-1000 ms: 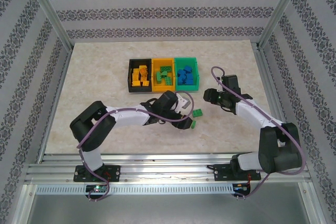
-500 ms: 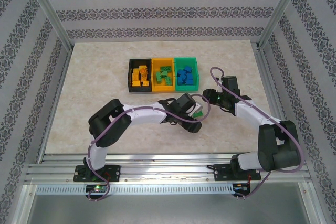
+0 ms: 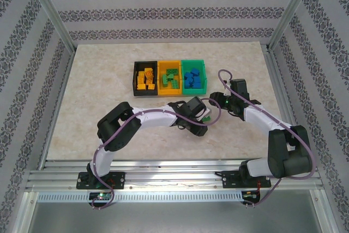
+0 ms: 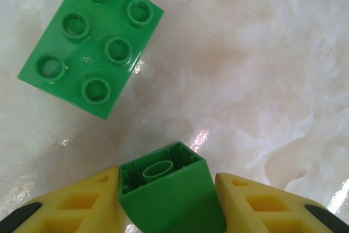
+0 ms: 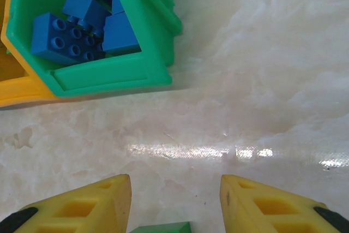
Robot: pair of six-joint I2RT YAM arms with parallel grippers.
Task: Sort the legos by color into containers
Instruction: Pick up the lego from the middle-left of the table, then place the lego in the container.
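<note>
In the left wrist view my left gripper (image 4: 168, 200) is shut on a small green lego (image 4: 166, 189), which lies on its side with its hollow underside showing. A second green lego (image 4: 90, 42), flat and studs up, rests on the table just beyond it. From above, the left gripper (image 3: 203, 115) sits right of centre, in front of the containers. The black bin (image 3: 134, 80) holds yellow-orange legos, the orange bin (image 3: 169, 63) green ones and the green bin (image 3: 205, 76) blue ones. My right gripper (image 3: 216, 101) hangs open beside the left one, its fingers (image 5: 82, 208) over bare table.
The green bin's near corner (image 5: 147, 36), with blue legos (image 5: 65, 39) inside, lies ahead of the right gripper. A green sliver (image 5: 161, 226) shows at the bottom edge between its fingers. Metal frame posts and patterned walls ring the marble table (image 3: 98, 91).
My left arm reached to the right over the two loose green legos and its jaws closed on one. The right arm barely moved.
</note>
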